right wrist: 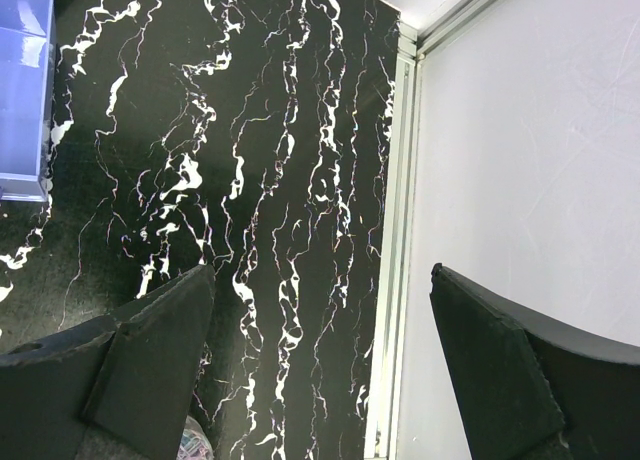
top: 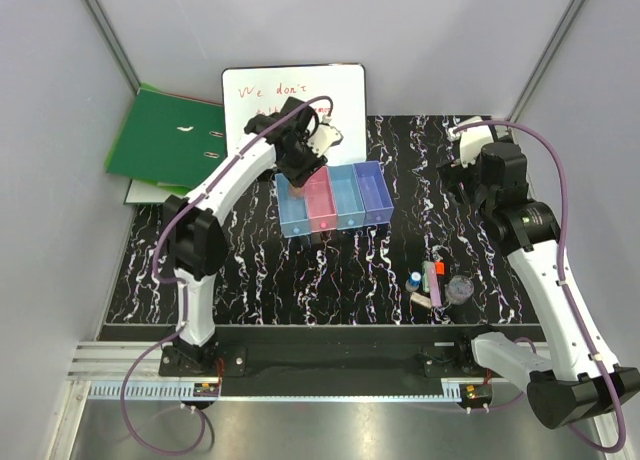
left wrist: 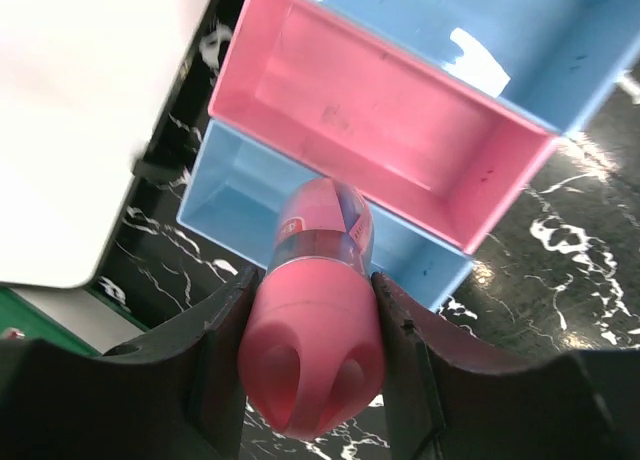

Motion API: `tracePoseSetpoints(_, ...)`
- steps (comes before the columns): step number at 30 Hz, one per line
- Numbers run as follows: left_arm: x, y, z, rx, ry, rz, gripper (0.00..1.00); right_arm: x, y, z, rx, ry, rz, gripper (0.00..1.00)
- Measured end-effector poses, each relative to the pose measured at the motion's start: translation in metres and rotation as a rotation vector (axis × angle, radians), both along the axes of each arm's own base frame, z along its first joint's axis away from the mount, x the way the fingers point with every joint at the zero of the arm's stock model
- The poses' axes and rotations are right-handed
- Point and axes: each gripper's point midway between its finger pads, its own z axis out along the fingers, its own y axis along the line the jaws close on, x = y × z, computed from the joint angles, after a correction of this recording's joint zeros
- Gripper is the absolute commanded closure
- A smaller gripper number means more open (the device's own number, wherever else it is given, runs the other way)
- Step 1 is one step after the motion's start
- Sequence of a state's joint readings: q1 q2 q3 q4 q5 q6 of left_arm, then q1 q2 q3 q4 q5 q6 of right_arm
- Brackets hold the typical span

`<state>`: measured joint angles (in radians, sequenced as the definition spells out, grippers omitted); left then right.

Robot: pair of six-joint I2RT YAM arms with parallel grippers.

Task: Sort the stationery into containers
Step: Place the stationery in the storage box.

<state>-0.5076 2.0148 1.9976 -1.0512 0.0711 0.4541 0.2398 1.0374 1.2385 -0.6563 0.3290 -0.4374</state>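
My left gripper (top: 301,163) is shut on the pink-capped cylinder (left wrist: 318,242) and holds it by the pink cap, above the far end of the left light blue bin (left wrist: 228,195). The pink bin (left wrist: 385,115) lies beside it. From above, the four joined bins (top: 336,199) stand at the table's middle. The blue-capped tube (top: 414,279), green stick and small orange-red block (top: 433,274), pink bar (top: 425,300) and clear pot (top: 460,290) lie at the front right. My right gripper (top: 462,168) is open and empty over the bare table (right wrist: 320,320).
The whiteboard (top: 292,92) leans behind the bins, close to my left gripper, and also shows in the left wrist view (left wrist: 80,110). The green ring binder (top: 162,136) lies at the back left. The purple bin (right wrist: 20,90) is left of my right gripper; the side wall (right wrist: 530,160) is on its right.
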Motion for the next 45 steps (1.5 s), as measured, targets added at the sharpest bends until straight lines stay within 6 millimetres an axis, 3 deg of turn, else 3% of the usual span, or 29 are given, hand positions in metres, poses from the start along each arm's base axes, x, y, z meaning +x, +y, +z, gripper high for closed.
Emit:
tracePoseSetpoints(13, 0.025, 0.007, -0.056, 0.076, 0.077, 0.088, 1.0, 0.002, 0.001, -0.002, -0.001, 0.007, 0.0, 0.04)
tracePoseSetpoints(25, 0.059, 0.024, -0.053, 0.005, 0.012, 0.223, 1.0, 0.001, 0.0, -0.003, -0.001, 0.007, 0.0, 0.04)
tracePoseSetpoints(29, 0.062, 0.03, -0.06, 0.0, 0.013, 0.251, 1.0, 0.001, 0.0, -0.003, -0.001, 0.007, 0.0, 0.04)
tracePoseSetpoints(30, 0.062, 0.03, -0.063, -0.001, 0.016, 0.255, 0.94, 0.001, 0.0, -0.003, -0.001, 0.007, 0.0, 0.04)
tracePoseSetpoints(31, 0.061, 0.03, -0.065, -0.002, 0.019, 0.258, 0.76, 0.001, 0.0, -0.003, -0.001, 0.007, 0.0, 0.04)
tracePoseSetpoints(34, 0.061, 0.03, -0.069, -0.008, 0.023, 0.266, 0.69, 0.001, 0.0, -0.003, -0.001, 0.007, 0.0, 0.04)
tracePoseSetpoints(37, 0.063, 0.027, -0.069, -0.026, 0.016, 0.27, 0.47, 0.001, 0.0, -0.003, -0.001, 0.007, 0.0, 0.02)
tracePoseSetpoints(38, 0.064, 0.027, -0.068, -0.029, 0.014, 0.272, 0.35, 0.001, 0.0, -0.003, -0.001, 0.007, 0.0, 0.03)
tracePoseSetpoints(41, 0.066, 0.026, -0.066, -0.042, 0.004, 0.277, 0.21, 0.001, 0.0, -0.004, -0.001, 0.011, 0.001, 0.02)
tracePoseSetpoints(42, 0.067, 0.026, -0.063, -0.049, -0.003, 0.281, 0.11, 0.001, 0.0, -0.006, -0.002, 0.013, 0.001, 0.02)
tracePoseSetpoints(45, 0.069, 0.026, -0.05, -0.067, -0.033, 0.283, 0.01, 0.0, 0.001, -0.009, -0.001, 0.022, 0.006, 0.01)
